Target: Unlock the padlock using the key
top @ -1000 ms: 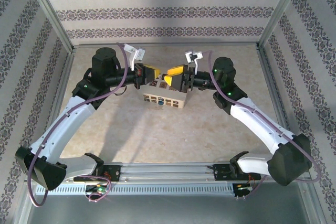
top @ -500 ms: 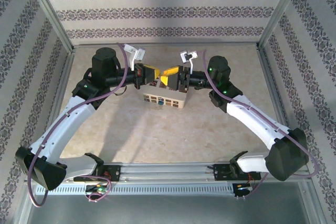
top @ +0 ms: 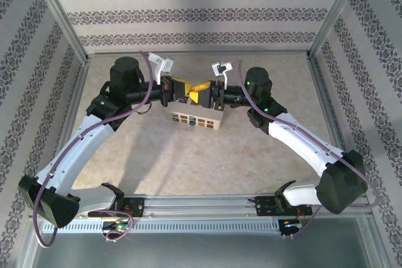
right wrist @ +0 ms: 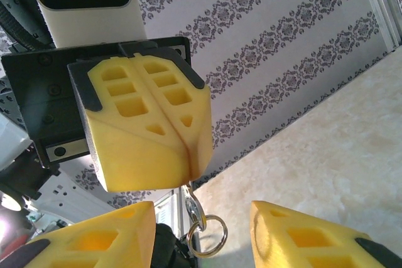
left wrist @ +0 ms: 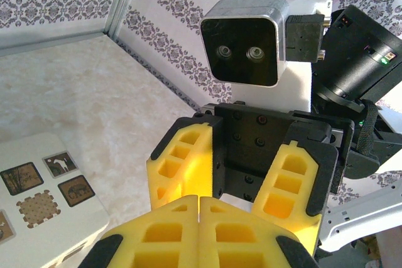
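Observation:
My left gripper (top: pixel 186 91) hangs above the cream box (top: pixel 200 120) with its yellow fingers (left wrist: pixel 200 224) pressed together. In the right wrist view it (right wrist: pixel 188 171) is shut on the key (right wrist: pixel 195 200), whose bow and steel ring (right wrist: pixel 208 235) hang out below the tips. My right gripper (top: pixel 198 92) faces it tip to tip and is open. Its two fingers (right wrist: pixel 100 240) stand either side of the ring without touching it. The blue padlock is on the front side of the cream box.
The cream box with dark patterned tiles (left wrist: pixel 38 199) lies on the marble-look table (top: pixel 207 155) under both grippers. Patterned walls and metal frame posts (top: pixel 59 14) close in the back and sides. The arms' bases sit on the rail (top: pixel 201 208) at the near edge.
My right arm has swung left, bringing its open gripper up to the left gripper's tips. The left arm and the cream box have stayed where they were.

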